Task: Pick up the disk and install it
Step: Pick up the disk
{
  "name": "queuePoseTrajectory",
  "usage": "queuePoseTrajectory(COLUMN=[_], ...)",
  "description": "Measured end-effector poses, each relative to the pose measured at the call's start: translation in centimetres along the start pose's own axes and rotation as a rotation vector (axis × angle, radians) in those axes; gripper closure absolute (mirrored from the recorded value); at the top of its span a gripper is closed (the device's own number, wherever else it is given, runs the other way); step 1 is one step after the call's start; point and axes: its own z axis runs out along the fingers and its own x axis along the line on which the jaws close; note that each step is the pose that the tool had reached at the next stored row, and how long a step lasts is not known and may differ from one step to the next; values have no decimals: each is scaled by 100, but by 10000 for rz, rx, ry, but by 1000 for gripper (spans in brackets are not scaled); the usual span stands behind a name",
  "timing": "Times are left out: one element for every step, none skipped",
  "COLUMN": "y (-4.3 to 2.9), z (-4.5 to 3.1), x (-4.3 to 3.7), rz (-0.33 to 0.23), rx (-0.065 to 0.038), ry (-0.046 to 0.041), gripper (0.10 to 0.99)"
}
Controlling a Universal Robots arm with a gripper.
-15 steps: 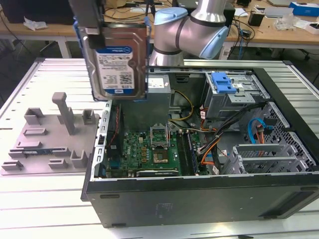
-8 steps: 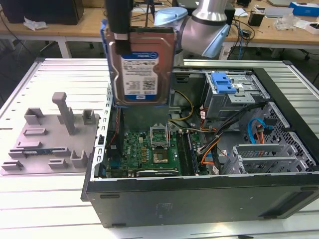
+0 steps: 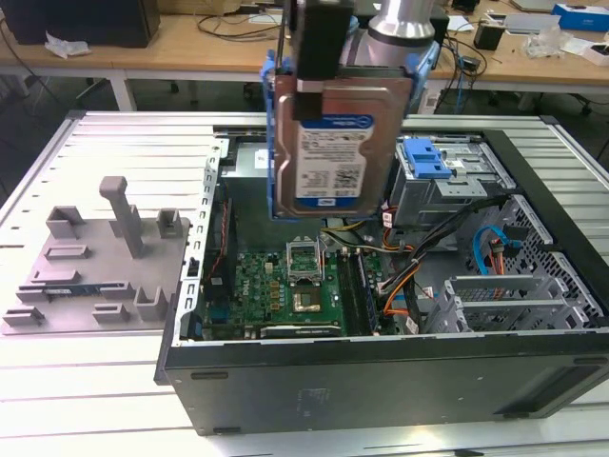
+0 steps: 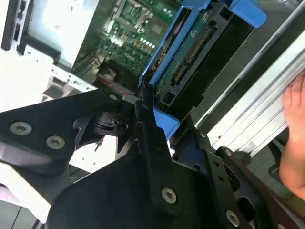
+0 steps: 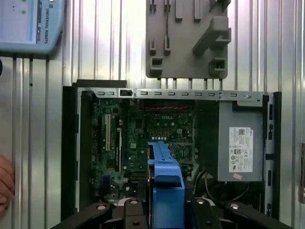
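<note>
Pick-up half looks done, install not yet done. The claw (image 3: 317,67) is clenched on the disk (image 3: 333,143), gripping it at the top edge by its blue bracket; the second wrist view shows the black fingers (image 4: 150,126) pressed on either side of the bracket. The disk hangs on edge, label toward the exterior camera, in the air above the open computer case (image 3: 381,381). It sits roughly over the motherboard (image 3: 285,286) and, as far as I can judge, touches no part of the case. In the first wrist view the bracket (image 5: 167,181) points down at the board, with the grey power supply box (image 5: 240,143) off to one side. The drive cage with the small blue latch (image 3: 426,157) is just beside the disk on the exterior view's right, and the disk is not seated in it. A grey fixture (image 3: 105,257) lies on the surface (image 3: 95,381) at the exterior view's left. A person's hand (image 4: 295,138) shows at the picture's edge in the second wrist view.
</note>
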Motion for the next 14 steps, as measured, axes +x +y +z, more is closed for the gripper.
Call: queuePoseTrajectory(y=[-69,-119,-162,-212,-252,-312,-355,-355,-354,-354,-354,-354,-355,-355], z=[-4,-7,-9,-12,-14,-18,-21,-21,-21,-21,-21,-21,-21,-22], x=[34,59,80,105,126,156,190,190,191,191,191,192,193,193], rz=[-2,1,0,-2,0,-1,-2,-1,-1,0,0,0,-1,-1], rx=[0,0,0,0,0,0,0,1,0,0,0,1,1,0], ry=[-6,-11,-15,-20,-25,-29,-33,-33,-33,-32,-32,-32,-32,-32], gripper=[718,718,718,718,718,718,718,718,718,718,718,718,718,718])
